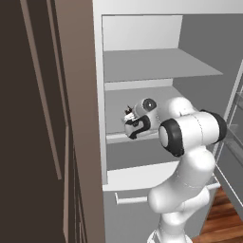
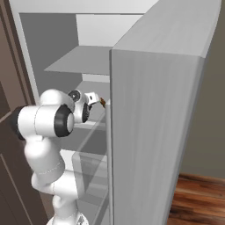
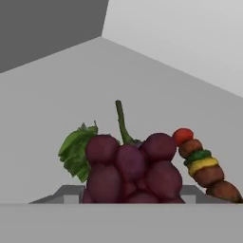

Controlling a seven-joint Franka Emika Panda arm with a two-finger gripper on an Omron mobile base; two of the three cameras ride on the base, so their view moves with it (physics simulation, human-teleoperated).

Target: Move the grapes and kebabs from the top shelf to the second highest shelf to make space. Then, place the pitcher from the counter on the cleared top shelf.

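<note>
The grapes [image 3: 128,166] sat directly ahead of the tool [image 1: 129,115] on a fridge shelf [image 1: 116,111], filling the space between its finger tips in the hand view. The kebabs [image 3: 204,166] leaned just beside them on that view's right, the top chunk touching or nearly touching the bunch. The jaws stood partly spread; whether they already pressed on the fruit could not be told (the tips were mostly hidden low in the view). The bunch looked light but soft and lumpy, likely to roll or shed berries under a hard squeeze, so a gentle hold across its broad middle seemed safer than the thin stem. The skewer, stiff and slim, probably wanted gripping across its chunks.
</note>
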